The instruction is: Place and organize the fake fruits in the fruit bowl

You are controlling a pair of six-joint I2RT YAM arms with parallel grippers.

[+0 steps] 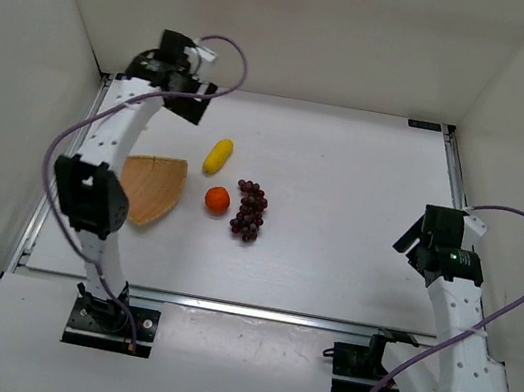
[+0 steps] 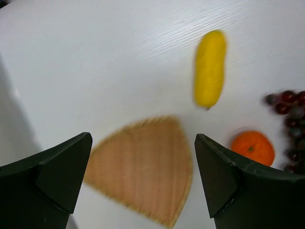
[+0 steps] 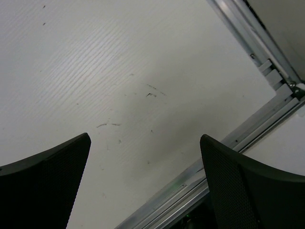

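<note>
The tan wicker fruit bowl (image 1: 151, 189) lies empty at the left of the table. The yellow lemon-like fruit (image 1: 217, 156) lies just beyond its far right corner. The orange (image 1: 218, 199) sits right of the bowl, and the dark grapes (image 1: 249, 210) lie right of the orange. My left gripper (image 1: 195, 103) hovers high beyond the bowl, open and empty. Its wrist view shows the bowl (image 2: 143, 167) between the open fingers, the lemon (image 2: 209, 69), the orange (image 2: 252, 147) and the grapes (image 2: 290, 124). My right gripper (image 1: 414, 245) is open and empty, far right of the fruits.
White walls enclose the table on the left, back and right. An aluminium rail (image 3: 228, 143) runs along the table edge under my right gripper (image 3: 145, 138). The left arm's purple cable (image 1: 69, 137) loops beside the bowl.
</note>
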